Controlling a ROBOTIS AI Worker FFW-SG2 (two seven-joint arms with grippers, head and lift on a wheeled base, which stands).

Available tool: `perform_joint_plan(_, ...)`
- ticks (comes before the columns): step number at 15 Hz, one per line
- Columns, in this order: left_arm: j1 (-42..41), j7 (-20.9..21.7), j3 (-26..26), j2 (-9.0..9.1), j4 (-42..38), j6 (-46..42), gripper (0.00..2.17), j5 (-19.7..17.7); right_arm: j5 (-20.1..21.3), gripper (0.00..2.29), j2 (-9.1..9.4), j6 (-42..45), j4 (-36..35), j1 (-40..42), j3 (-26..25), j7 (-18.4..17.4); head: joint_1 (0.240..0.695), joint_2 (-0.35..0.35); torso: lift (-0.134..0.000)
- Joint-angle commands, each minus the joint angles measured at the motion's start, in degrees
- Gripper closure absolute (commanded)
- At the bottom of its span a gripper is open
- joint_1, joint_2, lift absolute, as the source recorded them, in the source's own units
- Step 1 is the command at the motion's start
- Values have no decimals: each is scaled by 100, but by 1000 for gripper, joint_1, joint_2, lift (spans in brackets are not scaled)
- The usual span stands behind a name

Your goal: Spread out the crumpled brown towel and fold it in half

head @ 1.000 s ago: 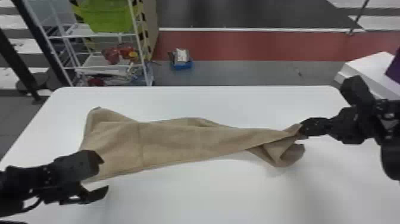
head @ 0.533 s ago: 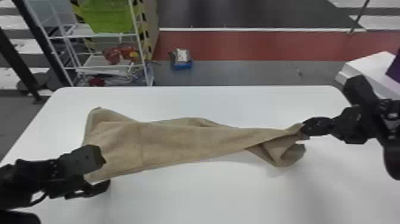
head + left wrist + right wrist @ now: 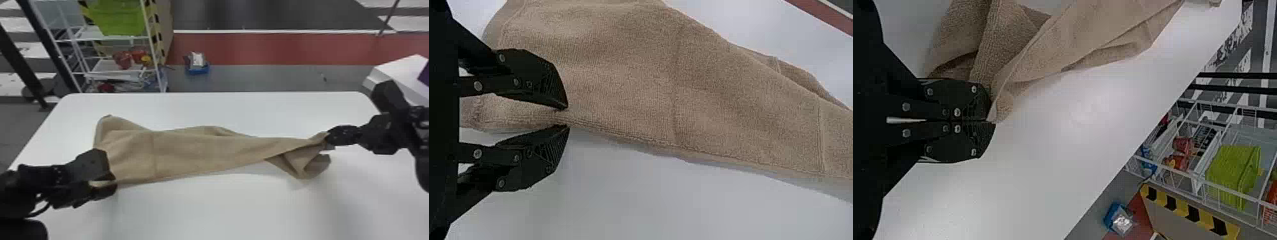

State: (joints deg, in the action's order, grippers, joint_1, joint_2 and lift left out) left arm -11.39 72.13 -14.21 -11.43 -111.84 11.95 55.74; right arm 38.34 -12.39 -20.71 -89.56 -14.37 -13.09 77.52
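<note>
Okay, biggest first: white table (image 3: 242, 111), flat surface under the whole job, gives the cloth room to be opened sideways. Brown towel (image 3: 198, 150) lies across it in a long band, wide at the robot's left, pinched narrow toward the right. Not flat, not folded in half; looks like early spreading work.

Right gripper (image 3: 991, 120) has its jaws closed on a towel corner, at the narrow end. Probably held there as an anchor, so a pull from the other side would straighten the cloth instead of dragging it along. Left gripper (image 3: 568, 117) sits at the wide end, jaws narrow, a small gap at the tips with the towel's near edge running between them. One jaw is over the cloth, the other on the bare side, which suits a pinch on that edge. Firm grip not shown; likely needs a full close before any pull. If it pulls too soon, the edge could slip out.

Smaller bits: loose flap (image 3: 314, 166) is bunched beside the right gripper, on the robot's side of the held corner; needs opening out or it ends up inside the fold. Far-left corner (image 3: 108, 121) lies free, soft fabric, probably wants smoothing too.
</note>
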Motion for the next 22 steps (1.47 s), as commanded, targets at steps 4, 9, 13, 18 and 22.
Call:
perform_joint_plan(4,50,-155,-258,53,-418,664,1639,-142,-125,1905,0,-34,-105,-22,-71,0,695,52,-134)
perform_joint_plan(9,348,-164,-275,89,-971,1666,1639,-283,-477,1905,9,-386,-755,-57,-168,81,695,74,-134)
perform_joint_plan(13,805,-76,-266,159,-1130,2193,1642,-379,-565,1905,-9,-931,-1344,-242,-124,81,695,80,-134)
perform_joint_plan(18,1895,-41,-240,141,-936,2879,1656,-432,-328,1905,-246,-1493,-1696,-725,52,81,631,78,-134)
perform_joint_plan(22,2748,-191,-143,27,-189,2949,1656,-362,-64,1905,-413,-1493,-1459,-1112,228,81,561,72,-134)
